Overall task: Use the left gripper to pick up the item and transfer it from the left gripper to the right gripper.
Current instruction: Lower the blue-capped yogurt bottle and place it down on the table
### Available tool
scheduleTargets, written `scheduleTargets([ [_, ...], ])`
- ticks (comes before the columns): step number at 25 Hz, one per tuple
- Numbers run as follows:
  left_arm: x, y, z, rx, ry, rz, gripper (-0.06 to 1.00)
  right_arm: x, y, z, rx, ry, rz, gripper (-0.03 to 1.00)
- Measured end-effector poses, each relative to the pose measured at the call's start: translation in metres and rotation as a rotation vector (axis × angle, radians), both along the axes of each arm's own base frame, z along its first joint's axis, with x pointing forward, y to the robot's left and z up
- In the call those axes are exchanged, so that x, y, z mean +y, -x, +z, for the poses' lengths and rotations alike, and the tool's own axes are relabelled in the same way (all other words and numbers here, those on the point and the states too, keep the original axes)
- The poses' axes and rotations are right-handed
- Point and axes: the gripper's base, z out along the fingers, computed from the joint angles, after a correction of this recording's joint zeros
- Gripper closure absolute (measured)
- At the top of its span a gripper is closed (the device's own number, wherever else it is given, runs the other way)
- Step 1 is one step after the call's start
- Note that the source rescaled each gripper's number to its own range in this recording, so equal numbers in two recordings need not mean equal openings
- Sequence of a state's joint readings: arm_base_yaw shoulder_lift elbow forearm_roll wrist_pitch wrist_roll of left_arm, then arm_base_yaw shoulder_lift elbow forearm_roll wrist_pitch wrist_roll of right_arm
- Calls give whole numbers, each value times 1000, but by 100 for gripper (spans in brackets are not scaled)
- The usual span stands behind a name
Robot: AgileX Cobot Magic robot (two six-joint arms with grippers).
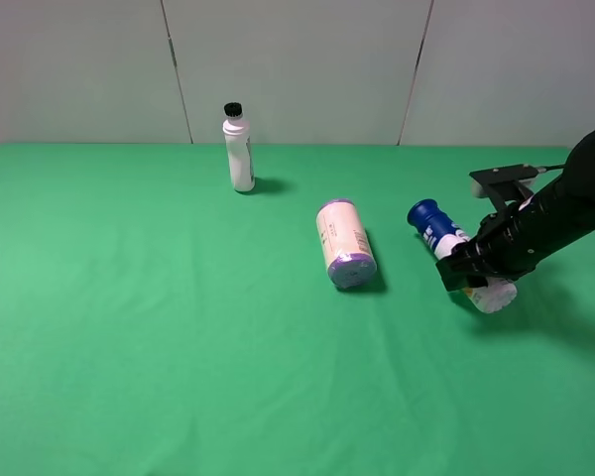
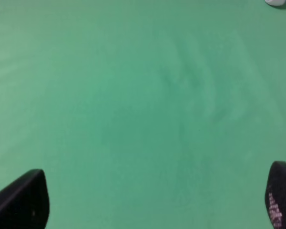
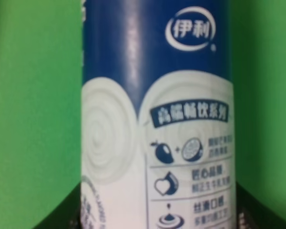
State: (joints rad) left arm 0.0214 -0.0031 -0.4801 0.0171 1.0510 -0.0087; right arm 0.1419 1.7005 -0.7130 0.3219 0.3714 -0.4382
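Blue-capped bottle in the right claw, above green cloth.

Tall cylindrical bottle (image 1: 454, 254) with dark blue cap, blue upper part and white lower body: tilted, cap end pointing away from the fingers, white base end jutting out past them on the other side; pinched across its white body by the black two-fingered right gripper (image 1: 473, 266), jaws clamped against both sides; up close (image 3: 157, 119) the label fills the right wrist view; black left gripper (image 2: 152, 202): fingers (image 2: 21, 200) spread wide, nothing but green tablecloth (image 2: 143, 95) between them; stubby pale cylinder with purple end (image 1: 344, 243): lying on its side, near the held bottle's cap; small white black-capped bottle (image 1: 239, 148): upright, well apart from both claws.
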Motion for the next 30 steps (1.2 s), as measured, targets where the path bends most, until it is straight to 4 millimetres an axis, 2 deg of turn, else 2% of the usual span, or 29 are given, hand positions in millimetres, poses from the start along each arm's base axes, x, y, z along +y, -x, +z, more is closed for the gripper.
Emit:
scheduleTargets([
  [17, 0, 0, 0, 0, 0, 0, 15, -1, -1, 0, -6, 15, 8, 97],
  [18, 0, 0, 0, 0, 0, 0, 15, -1, -1, 0, -4, 11, -4, 91],
  [20, 0, 0, 0, 0, 0, 0, 15, -1, -2, 0, -14, 10, -11, 41],
  [21, 0, 0, 0, 0, 0, 0, 15, -1, -2, 0, -17, 10, -12, 23],
  [22, 0, 0, 0, 0, 0, 0, 15, -1, -3, 1, -20, 10, -12, 12],
  [25, 0, 0, 0, 0, 0, 0, 15, -1, -3, 1, -20, 10, -12, 0],
  [30, 0, 0, 0, 0, 0, 0, 15, -1, -3, 1, -22, 12, -11, -3],
])
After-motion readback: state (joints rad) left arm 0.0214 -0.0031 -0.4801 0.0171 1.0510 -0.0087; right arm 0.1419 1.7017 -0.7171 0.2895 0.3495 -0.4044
